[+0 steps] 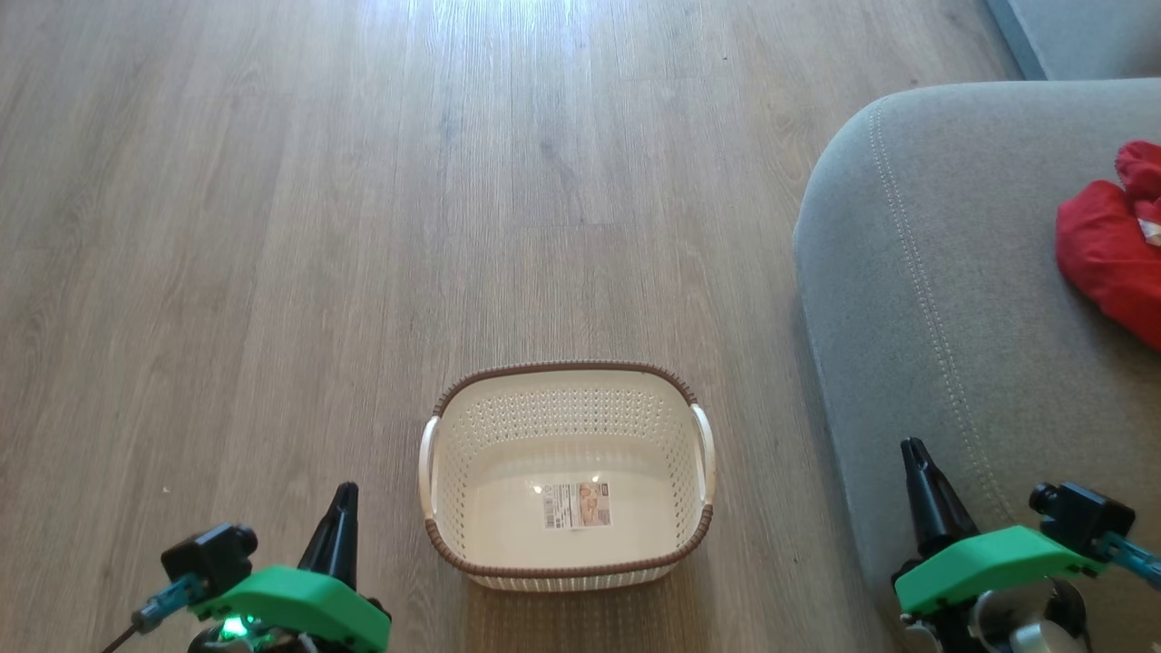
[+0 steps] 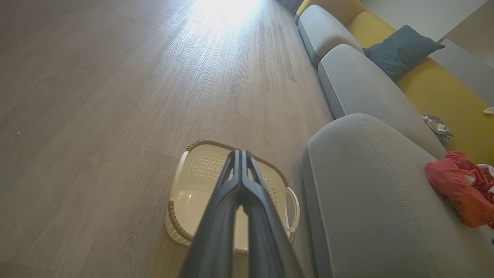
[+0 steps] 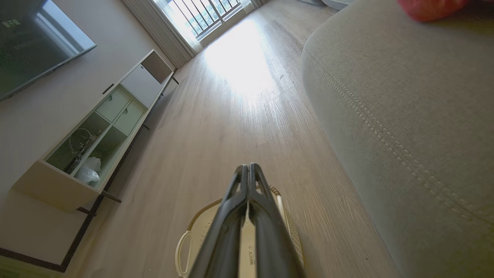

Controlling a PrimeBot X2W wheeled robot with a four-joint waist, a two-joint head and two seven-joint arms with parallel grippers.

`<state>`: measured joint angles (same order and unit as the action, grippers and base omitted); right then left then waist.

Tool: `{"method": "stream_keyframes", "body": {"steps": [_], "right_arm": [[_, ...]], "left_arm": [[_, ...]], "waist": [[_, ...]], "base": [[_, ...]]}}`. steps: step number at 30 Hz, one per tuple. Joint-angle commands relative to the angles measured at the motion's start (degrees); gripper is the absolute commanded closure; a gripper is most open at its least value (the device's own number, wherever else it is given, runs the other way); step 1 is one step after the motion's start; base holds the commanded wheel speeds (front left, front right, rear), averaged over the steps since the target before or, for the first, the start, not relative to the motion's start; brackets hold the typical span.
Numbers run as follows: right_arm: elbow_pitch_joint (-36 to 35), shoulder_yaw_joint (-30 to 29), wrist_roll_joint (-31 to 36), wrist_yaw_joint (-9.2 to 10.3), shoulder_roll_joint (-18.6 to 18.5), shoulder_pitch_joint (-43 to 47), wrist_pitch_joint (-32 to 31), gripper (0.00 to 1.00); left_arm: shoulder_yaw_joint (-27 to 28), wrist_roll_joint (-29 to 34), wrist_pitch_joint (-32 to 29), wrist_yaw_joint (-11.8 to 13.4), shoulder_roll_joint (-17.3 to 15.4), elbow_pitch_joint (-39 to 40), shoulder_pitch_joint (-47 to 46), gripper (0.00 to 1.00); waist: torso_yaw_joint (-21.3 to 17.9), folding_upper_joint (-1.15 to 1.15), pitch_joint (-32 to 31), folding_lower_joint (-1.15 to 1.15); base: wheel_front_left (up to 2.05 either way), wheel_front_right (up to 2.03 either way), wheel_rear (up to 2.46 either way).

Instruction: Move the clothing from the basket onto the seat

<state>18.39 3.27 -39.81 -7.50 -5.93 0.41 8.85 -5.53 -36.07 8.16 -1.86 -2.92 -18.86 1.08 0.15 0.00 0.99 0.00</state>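
Note:
The cream basket (image 1: 567,476) with a brown braided rim stands on the wood floor, holding just a paper label (image 1: 577,504). Red clothing (image 1: 1111,245) lies bunched on the grey seat (image 1: 943,299) at the right edge, with a bit of white showing. My left gripper (image 1: 343,503) is shut and holds nothing, low on the basket's left. On the other side my right gripper (image 1: 914,453) is shut with nothing in it, over the seat's front edge. In the left wrist view the basket (image 2: 193,193) sits behind my shut left gripper (image 2: 239,154), and the clothing (image 2: 459,189) rests on the seat (image 2: 366,185).
More grey cushions (image 2: 359,85), a yellow sofa back (image 2: 436,88) and a dark pillow (image 2: 399,50) run along the right. A low white TV cabinet (image 3: 96,131) lines the left wall, and bright window glare falls on the floor (image 3: 239,65).

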Motion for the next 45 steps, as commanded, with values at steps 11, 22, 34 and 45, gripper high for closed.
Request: {"method": "stream_keyframes", "body": {"steps": [11,22,34,45], "right_arm": [[-2.5,-1.3,-7.6,0.0,0.0,-3.5,-2.1,1.0],[-2.8,-2.3,-14.3,0.0,0.4,-3.9,-3.9,1.0],[-3.1,-3.5,-21.4,0.01,0.7,-4.4,-5.9,1.0],[-3.4,-4.7,-28.0,0.01,1.1,-4.8,-7.7,1.0]], "left_arm": [[2.5,-7.9,-1.9,-1.0,0.0,2.4,-3.2,1.0],[3.9,-14.9,-3.7,-1.7,0.0,2.8,-3.8,1.0],[5.4,-22.5,-5.7,-2.4,0.0,3.1,-4.4,1.0],[6.8,-29.5,-7.6,-3.1,0.0,3.5,-5.0,1.0]], "waist": [[0.0,0.0,-0.1,0.0],[0.0,0.0,-0.2,0.0],[-0.1,0.0,-0.3,0.0],[-0.1,0.0,-0.4,0.0]], "base": [[0.0,0.0,0.0],[0.0,0.0,0.0],[0.0,0.0,0.0],[0.0,0.0,0.0]]}}
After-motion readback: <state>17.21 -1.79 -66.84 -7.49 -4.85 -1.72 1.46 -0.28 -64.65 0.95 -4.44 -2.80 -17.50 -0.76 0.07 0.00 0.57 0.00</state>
